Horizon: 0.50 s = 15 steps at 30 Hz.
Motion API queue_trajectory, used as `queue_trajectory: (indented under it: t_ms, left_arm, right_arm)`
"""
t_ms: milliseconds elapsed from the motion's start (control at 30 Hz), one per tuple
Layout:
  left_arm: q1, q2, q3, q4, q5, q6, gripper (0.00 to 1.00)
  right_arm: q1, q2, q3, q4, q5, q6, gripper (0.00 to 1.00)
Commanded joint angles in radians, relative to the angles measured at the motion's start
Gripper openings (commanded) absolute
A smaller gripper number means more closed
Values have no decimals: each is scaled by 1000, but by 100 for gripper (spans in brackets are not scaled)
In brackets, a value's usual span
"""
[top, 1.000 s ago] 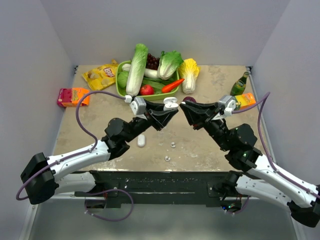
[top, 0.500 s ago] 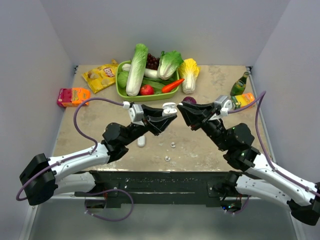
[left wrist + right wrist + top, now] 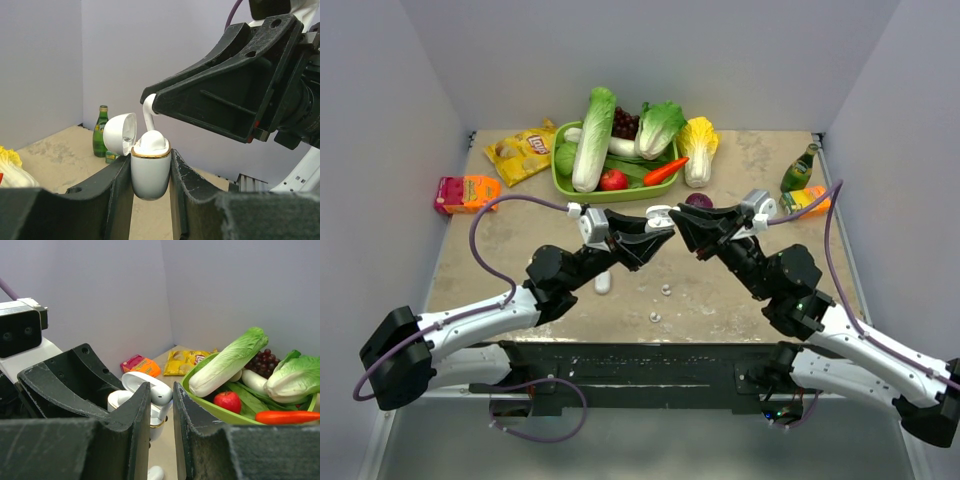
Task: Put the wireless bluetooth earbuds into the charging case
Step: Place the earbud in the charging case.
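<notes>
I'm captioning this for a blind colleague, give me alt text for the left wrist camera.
The left gripper clamps an open charging case; the right gripper holds an earbud by its head at the case's mouth. A green bottle stands behind.

One charging case (image 3: 150,172), one bottle (image 3: 799,168), one carrot (image 3: 665,171), one apple (image 3: 613,180)

You have no text here that reads clearly. The yellow snack bag (image 3: 523,152) carries a round red logo, its letters too small to make out. The label on the green bottle (image 3: 798,170) and the print on the pink-orange box (image 3: 466,193) are blurred too.
</notes>
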Motion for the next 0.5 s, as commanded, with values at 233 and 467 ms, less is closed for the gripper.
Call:
queue_trajectory:
  t_ms: [233,467]
  left_arm:
    - [0,2,20,61,4,8,0]
    - [0,-7,23,66,0,11,0]
  right_arm:
    - [9,20,16,30,3,-7,0]
    - [12,27,7,18,3,-4,0]
